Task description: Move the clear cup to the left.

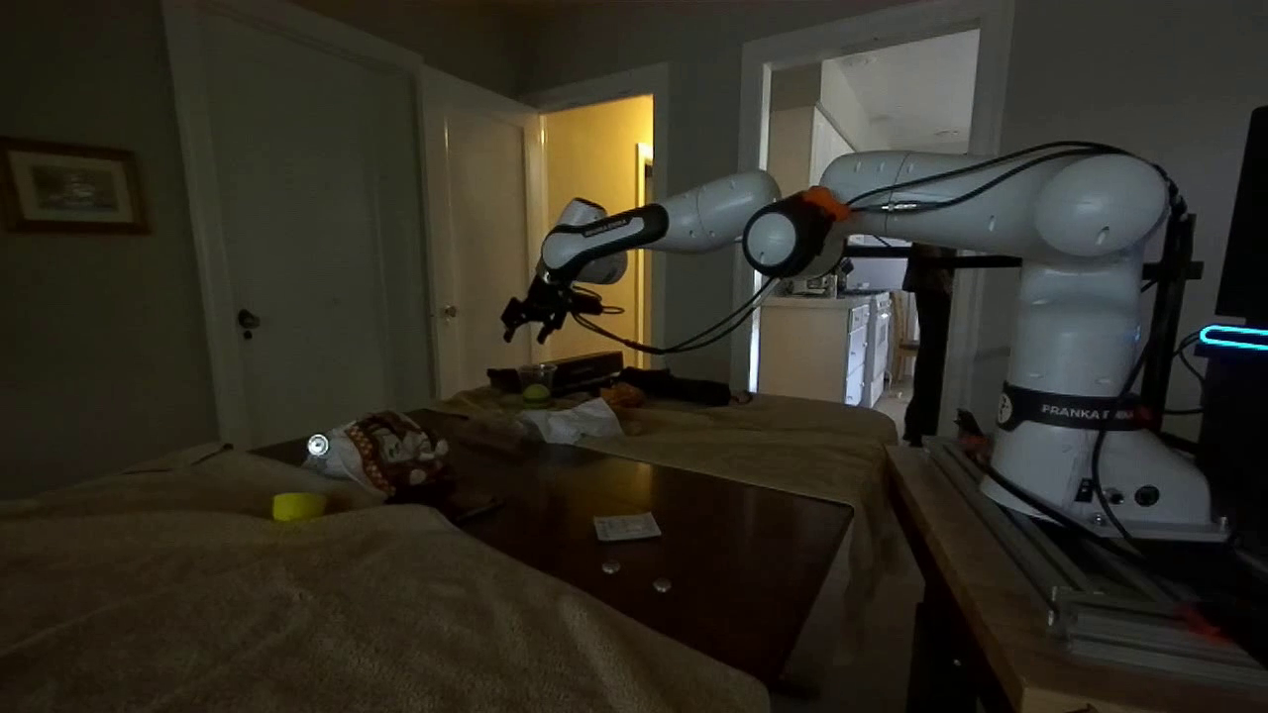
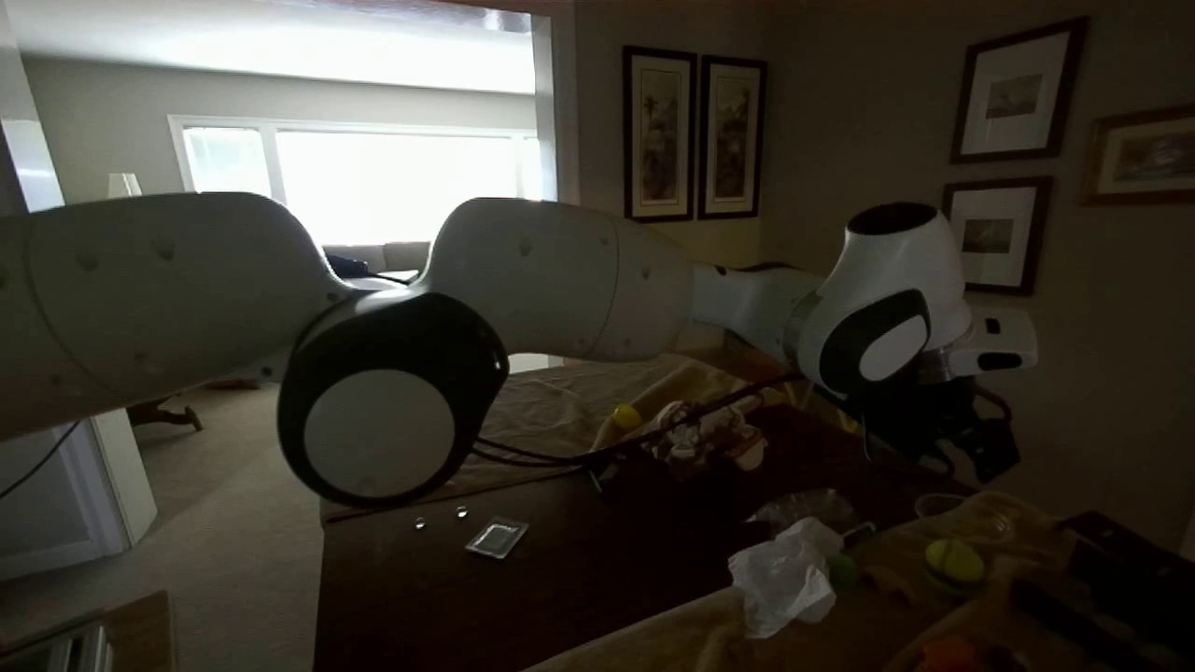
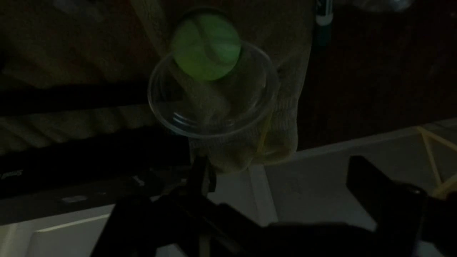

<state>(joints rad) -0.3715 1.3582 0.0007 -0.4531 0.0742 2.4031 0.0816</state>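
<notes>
My gripper [image 3: 280,171], one: jaws spread wide, nothing held, lower part of the wrist view; clear cup [image 3: 216,101], one, upper middle of that frame, apart from the jaws. Handling note: I should come down over the rim on the side away from the green ball [image 3: 206,46], straddle the wall, close softly since it looks thin and likely to buckle, and lift level before moving left. Also counted: that green ball, one, contact with the cup uncertain; one marker [image 3: 324,19], upper right; in an exterior view, lower middle, two small shiny rounds [image 1: 662,585], one flat packet [image 1: 627,527].
</notes>
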